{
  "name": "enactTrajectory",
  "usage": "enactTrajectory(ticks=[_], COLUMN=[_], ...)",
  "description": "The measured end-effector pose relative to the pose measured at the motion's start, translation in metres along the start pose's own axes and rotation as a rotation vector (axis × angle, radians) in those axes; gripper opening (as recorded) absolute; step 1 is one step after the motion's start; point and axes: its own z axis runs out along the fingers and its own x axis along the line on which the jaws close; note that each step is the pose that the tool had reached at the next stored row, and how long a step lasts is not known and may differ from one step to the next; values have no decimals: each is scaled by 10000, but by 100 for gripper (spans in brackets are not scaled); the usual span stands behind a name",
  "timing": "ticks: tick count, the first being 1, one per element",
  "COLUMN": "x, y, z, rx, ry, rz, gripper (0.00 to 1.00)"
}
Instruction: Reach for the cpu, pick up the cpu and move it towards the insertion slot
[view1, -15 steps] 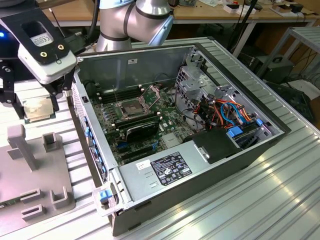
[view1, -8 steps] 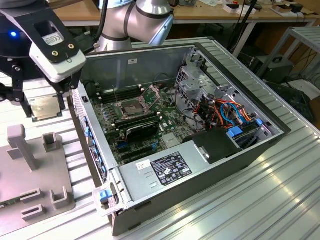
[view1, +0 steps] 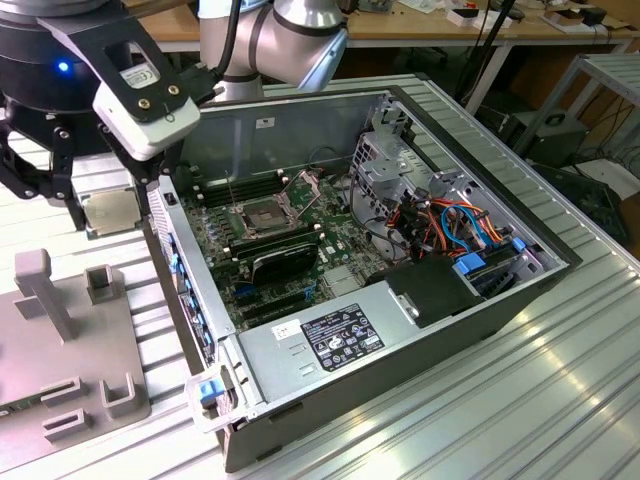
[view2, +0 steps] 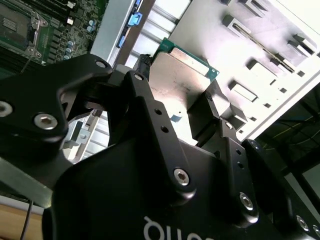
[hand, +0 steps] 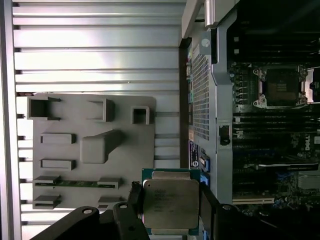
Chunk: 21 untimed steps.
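Observation:
The cpu (view1: 102, 216) is a pale silver square plate on a green edge. It hangs clamped between my black fingers, off the table, beside the computer case's outer wall on the exterior view's left. My gripper (view1: 112, 200) is shut on it. Both wrist views show the cpu (hand: 170, 202) (view2: 175, 82) held by two opposite edges between the fingers (hand: 134, 198) (view2: 142, 97). The insertion slot (view1: 262, 216) is a silver-framed socket with a dark centre and a raised flap on the green board inside the case. It also shows in both wrist views (hand: 282, 86) (view2: 15, 25), well apart from the cpu.
A grey fixture plate (view1: 40, 345) (hand: 90, 150) with raised blocks and holders lies on the ribbed aluminium table under and beside the gripper. The open case's side wall (view1: 185, 280) stands between the cpu and the board. A grey labelled box (view1: 320, 345) and drive cage (view1: 400, 170) fill the case.

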Motion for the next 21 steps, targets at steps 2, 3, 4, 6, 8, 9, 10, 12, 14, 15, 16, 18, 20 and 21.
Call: enactTrajectory(ticks=[2,3,4,6,8,9,10,12,14,15,16,18,20,21], x=[-47,-78,-106,-129,-171,-184,-205,-253,-295,-304,-321,-358,-407,-426], y=[1,1,2,2,3,3,3,4,5,5,5,6,7,7], z=[1,1,2,2,3,3,4,5,6,6,6,7,8,9], rx=[0,0,0,1,1,1,1,1,2,2,2,2,3,3], ry=[0,0,0,0,0,0,0,0,0,-1,0,0,0,0], rz=[-1,-1,-1,-1,0,0,0,0,-1,-1,-1,0,0,-1], gripper=[55,55,55,55,55,55,55,55,55,55,55,55,55,55])
